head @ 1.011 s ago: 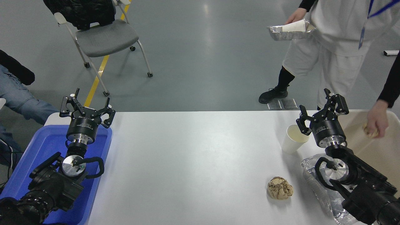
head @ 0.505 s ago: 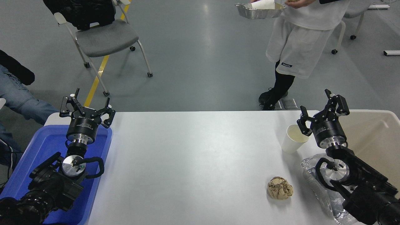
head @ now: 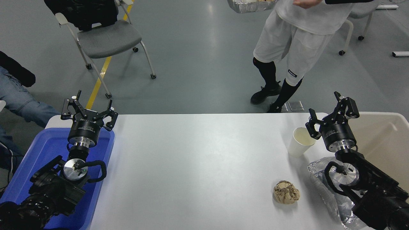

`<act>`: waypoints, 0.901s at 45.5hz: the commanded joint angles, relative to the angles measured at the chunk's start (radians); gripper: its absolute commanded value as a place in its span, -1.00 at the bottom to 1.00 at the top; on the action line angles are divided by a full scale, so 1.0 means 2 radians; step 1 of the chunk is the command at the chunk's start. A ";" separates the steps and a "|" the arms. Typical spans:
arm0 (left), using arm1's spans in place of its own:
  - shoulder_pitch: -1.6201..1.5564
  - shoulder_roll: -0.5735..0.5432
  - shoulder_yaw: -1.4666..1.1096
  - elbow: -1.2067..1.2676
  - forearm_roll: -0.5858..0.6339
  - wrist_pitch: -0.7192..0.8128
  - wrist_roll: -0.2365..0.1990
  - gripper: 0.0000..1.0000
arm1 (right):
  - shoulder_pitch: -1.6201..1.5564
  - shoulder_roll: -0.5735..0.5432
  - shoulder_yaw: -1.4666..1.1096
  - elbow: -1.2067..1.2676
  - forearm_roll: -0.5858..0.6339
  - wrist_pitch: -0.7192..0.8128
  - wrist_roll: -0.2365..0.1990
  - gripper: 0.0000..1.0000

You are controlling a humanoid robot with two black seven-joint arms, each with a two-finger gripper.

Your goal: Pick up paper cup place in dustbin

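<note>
White table (head: 198, 166) stands on a grey floor. At 3 o'clock the paper cup (head: 300, 141) stands upright, and the right gripper (head: 333, 112) is just beside it with fingers spread wide, holding nothing. Right of them is the dustbin (head: 388, 140). The left gripper (head: 88, 110), also wide, is parked over the blue tray (head: 38, 159) at 9 o'clock.
</note>
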 commanded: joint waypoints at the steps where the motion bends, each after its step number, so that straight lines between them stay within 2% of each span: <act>1: 0.000 0.000 0.000 0.000 0.000 0.001 0.000 0.98 | -0.003 -0.001 0.000 0.000 0.001 0.000 0.000 1.00; 26: 0.000 0.000 0.000 0.001 0.000 0.001 0.000 0.98 | 0.002 -0.006 -0.005 0.002 0.001 -0.001 -0.001 1.00; 34: 0.000 0.000 0.000 0.000 0.000 0.000 0.000 0.98 | 0.008 -0.009 -0.041 0.008 0.004 -0.027 0.000 1.00; 41: 0.000 0.000 0.000 0.000 0.000 -0.001 0.000 0.98 | 0.033 -0.056 -0.102 0.009 0.016 -0.051 0.000 1.00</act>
